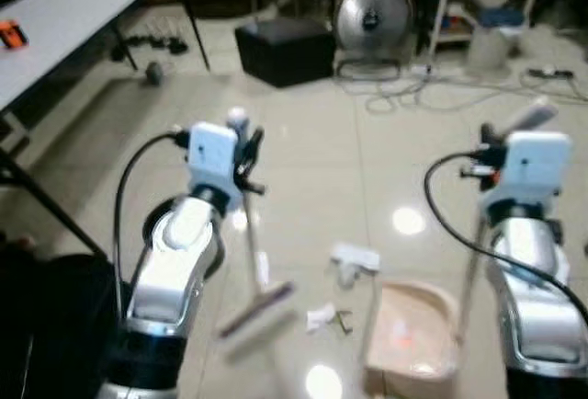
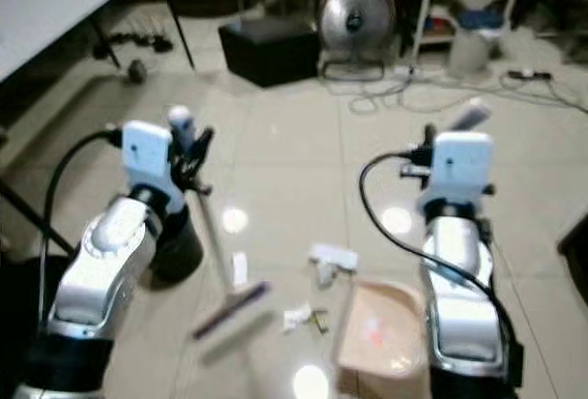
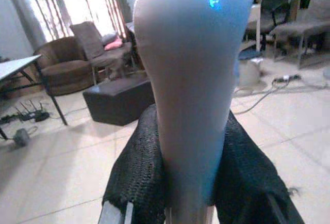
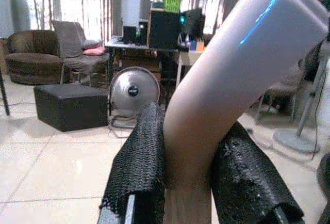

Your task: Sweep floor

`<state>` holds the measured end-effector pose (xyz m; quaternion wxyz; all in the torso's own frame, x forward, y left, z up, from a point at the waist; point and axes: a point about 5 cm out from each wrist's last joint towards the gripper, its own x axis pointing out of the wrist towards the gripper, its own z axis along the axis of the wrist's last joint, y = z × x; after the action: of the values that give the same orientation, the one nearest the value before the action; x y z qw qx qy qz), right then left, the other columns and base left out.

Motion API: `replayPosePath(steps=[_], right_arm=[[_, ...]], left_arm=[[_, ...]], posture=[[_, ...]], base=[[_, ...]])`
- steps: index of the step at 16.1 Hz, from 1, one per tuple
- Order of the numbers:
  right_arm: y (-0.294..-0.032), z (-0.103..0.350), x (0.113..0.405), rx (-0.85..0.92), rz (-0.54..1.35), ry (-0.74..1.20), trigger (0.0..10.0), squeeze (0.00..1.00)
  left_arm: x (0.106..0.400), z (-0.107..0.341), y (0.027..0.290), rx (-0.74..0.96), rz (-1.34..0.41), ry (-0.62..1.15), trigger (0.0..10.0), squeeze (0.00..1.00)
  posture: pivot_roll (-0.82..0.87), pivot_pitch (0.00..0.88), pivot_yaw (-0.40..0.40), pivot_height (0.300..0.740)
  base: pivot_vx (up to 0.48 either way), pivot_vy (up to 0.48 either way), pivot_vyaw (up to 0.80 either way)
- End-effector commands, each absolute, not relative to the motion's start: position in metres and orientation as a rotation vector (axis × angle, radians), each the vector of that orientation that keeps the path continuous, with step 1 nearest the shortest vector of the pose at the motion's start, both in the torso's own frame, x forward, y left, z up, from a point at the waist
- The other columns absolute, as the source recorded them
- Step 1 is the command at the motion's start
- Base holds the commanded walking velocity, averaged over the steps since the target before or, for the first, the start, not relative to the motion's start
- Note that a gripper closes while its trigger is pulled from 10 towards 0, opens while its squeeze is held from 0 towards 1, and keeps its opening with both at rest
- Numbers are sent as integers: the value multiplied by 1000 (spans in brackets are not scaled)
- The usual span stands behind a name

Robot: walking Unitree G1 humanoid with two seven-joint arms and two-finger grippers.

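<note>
Glossy beige tile floor under inspection. At far left, a white table carries a small orange item, too blurred to identify.

Left gripper is closed round the top of the broom handle; the left wrist view confirms both black fingers pressed against the rounded pale grip. The broom head rests on the floor ahead of the left arm. Just beside it lie white paper scraps and a small dark piece.

Right of the scraps stands the pale pink dustpan, mouth toward the debris. Right gripper is clamped on the dustpan handle, fingers on either side of it.

Handling, as judged: both tools look light, rigid plastic with smooth grips that could twist in the fingers; holds near the handle tops give reach but little leverage. The scraps look light and liable to scatter under a fast stroke.

Background: black box, round fan. No legible writing or brand marks.
</note>
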<state>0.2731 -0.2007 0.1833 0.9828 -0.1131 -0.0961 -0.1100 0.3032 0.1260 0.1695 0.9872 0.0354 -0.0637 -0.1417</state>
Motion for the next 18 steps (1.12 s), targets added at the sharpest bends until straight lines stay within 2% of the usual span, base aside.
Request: replayPosePath(steps=[1, 4, 7, 12, 14, 18], right_arm=[[-188, 188, 275, -217, -166, -237, 10000, 0], [-188, 177, 276, -251, -139, -212, 10000, 0], [-192, 169, 278, -316, -126, -224, 10000, 0], [-203, 157, 288, -373, -139, -280, 10000, 0], [-205, 152, 292, -445, -124, -305, 10000, 0], [-207, 151, 300, -459, -134, -368, 10000, 0]], left_arm=[[304, 179, 138, 114, -246, -170, 10000, 0], [303, 177, 135, 119, -259, -157, 10000, 0], [303, 173, 132, 110, -268, -144, 10000, 0], [308, 172, 133, 97, -212, -182, 10000, 0], [309, 170, 128, 90, -194, -203, 10000, 0], [313, 168, 118, 82, -184, -238, 10000, 0]], posture=[[-43, 51, 88, 740], [-37, 68, 94, 740], [-24, 98, 107, 740], [34, 206, 136, 740], [39, 252, 149, 740], [75, 326, 152, 740]], base=[[386, 0, 0], [374, 0, 0], [0, 0, 0], [0, 0, 0], [0, 0, 0], [0, 0, 0]])
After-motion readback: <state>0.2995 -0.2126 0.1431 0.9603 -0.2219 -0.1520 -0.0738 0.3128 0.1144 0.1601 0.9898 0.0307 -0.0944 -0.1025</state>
